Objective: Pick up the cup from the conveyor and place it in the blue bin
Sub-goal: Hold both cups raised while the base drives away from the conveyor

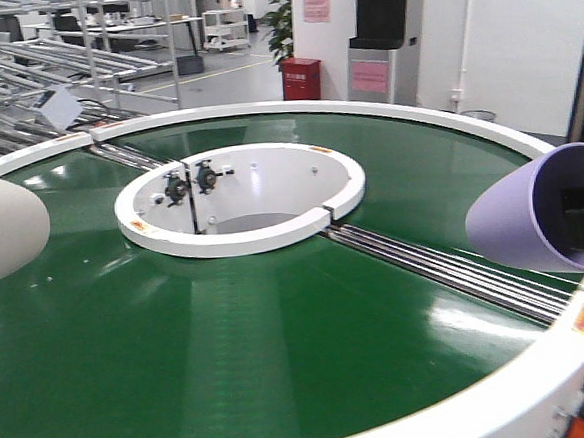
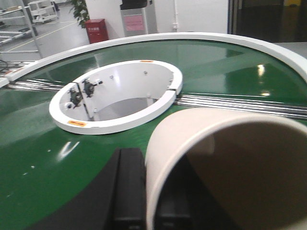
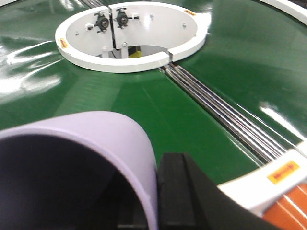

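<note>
**Both cups in grip, bin out of sight**

The left gripper (image 2: 147, 203) pinches the wall of a cream cup (image 2: 230, 143). One black finger (image 2: 128, 187) lies outside the rim, and the other sits in the shadow inside. The right gripper (image 3: 157, 201) pinches a lilac cup (image 3: 86, 139) the same way. Both cups lie on their sides with their mouths turned back to the wrists. They are over the conveyor (image 1: 280, 330) near its outer edge, cream at the left and lilac at the right. The blue bin shows in no view, so I cannot tell where it stands.

The step in hand looks like the carry to the bin. A pinch on one side of a thin wall lets a cup swing or slip. The grip should be firm without crushing, and the motion smooth. Each cup should rise clear of the white rim before it swings outward. It should be let go only when it is low over the bin, and one arm at a time would stop the arms crossing.

The front view alone shows both cups at once, well apart on either side of the central opening (image 1: 240, 198), but nothing of the left gripper. Each wrist view shows its own finger at the rim and looks into its cup. The cream one seems empty, and the lilac one is too dark to judge. The right wrist view follows the metal rails (image 3: 225, 120) out to the edge.
</note>
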You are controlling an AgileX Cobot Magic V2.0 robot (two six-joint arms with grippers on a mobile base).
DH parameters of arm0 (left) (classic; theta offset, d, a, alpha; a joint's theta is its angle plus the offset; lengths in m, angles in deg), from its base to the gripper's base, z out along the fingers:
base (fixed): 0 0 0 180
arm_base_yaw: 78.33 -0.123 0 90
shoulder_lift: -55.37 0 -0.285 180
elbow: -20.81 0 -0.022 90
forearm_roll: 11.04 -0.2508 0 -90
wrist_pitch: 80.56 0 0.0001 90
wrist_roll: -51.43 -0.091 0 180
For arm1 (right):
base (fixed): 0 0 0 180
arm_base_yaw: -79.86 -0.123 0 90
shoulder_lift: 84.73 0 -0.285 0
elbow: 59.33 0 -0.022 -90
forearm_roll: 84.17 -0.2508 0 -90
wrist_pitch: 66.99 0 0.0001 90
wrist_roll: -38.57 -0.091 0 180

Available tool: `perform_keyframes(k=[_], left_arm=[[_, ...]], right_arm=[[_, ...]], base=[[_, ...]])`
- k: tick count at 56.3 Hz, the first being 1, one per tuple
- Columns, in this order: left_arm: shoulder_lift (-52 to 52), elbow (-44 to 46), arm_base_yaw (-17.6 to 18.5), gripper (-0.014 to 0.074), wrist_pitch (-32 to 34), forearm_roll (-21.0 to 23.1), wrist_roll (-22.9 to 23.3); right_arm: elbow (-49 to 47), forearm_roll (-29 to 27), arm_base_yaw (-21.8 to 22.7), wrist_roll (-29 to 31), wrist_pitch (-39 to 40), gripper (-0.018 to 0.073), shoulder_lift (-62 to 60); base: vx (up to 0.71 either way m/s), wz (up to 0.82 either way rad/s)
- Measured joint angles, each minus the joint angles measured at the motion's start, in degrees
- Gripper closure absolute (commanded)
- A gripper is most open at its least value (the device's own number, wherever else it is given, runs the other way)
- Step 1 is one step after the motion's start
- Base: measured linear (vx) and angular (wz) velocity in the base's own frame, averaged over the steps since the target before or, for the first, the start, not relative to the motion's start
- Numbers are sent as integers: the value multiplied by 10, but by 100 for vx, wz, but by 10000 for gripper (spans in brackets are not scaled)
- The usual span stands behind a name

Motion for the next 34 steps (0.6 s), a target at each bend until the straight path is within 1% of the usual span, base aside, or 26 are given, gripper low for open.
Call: perform_keyframes(k=[15, 34], left_arm=[[0, 0, 0, 545, 0, 0, 0], [-1, 0, 0, 545, 0, 0, 0]], right_arm=[[0, 0, 0, 0, 0, 568, 0], [0, 0, 0, 0, 0, 568, 0]], base=[[-21, -36], [-14, -51]])
